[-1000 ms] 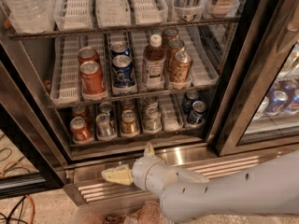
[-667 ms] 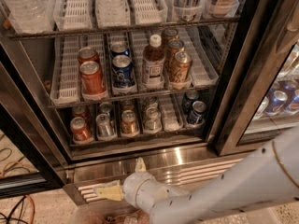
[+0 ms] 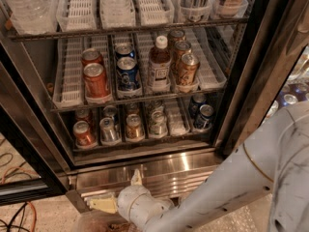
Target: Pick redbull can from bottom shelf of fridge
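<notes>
The fridge [image 3: 244, 76] stands open in front of me. Its bottom shelf [image 3: 145, 146] holds rows of small cans in clear lanes. The redbull can [image 3: 108, 129] is silver-grey and stands at the front, between an orange-red can [image 3: 83, 134] and a gold-amber can [image 3: 133, 126]. Another silver can [image 3: 157, 123] and a dark blue can [image 3: 204, 116] stand further right. My gripper [image 3: 119, 191] is low, in front of the ribbed steel base panel [image 3: 178, 170], well below the shelf and empty. Its fingers [image 3: 136, 177] are spread apart.
The rack above holds bigger cans [image 3: 95, 80] and a brown bottle [image 3: 159, 64]. Water bottles [image 3: 26, 6] sit on the top rack. The open door's frame [image 3: 21, 144] is at the left, cables [image 3: 17, 215] lie on the floor, and a neighbouring cooler [image 3: 289, 98] is at the right.
My arm has swung down and left. The gripper has dropped from beside the base panel's top to lower in front of it. The cans have not moved.
</notes>
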Robot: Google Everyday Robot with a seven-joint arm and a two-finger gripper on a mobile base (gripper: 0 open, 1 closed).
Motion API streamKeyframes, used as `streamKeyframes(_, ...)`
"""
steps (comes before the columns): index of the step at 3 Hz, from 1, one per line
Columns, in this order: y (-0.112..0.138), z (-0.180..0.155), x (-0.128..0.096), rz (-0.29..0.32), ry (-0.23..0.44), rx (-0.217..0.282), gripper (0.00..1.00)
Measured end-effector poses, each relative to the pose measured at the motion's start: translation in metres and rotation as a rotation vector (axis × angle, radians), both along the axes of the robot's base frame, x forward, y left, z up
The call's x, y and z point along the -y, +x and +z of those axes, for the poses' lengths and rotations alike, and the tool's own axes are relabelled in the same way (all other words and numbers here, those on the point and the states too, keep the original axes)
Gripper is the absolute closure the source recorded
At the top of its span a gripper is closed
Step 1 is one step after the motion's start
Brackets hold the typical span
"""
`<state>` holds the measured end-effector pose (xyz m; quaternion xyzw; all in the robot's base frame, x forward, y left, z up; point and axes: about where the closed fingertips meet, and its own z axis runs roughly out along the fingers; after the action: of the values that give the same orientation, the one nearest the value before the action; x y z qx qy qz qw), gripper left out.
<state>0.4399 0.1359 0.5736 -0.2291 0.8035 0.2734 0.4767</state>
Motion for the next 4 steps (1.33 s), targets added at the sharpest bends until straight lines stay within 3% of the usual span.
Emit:
streamKeyframes(1,-0.003,-0.007,-0.007,-0.009,0.007,-0.002,0.00)
streamKeyframes(2,0.000,-0.017,-0.027,-0.051,0.007,0.030,0.00)
streamKeyframes(4,0.008,-0.019,-0.065,-0.217,-0.122,0.134,0.00)
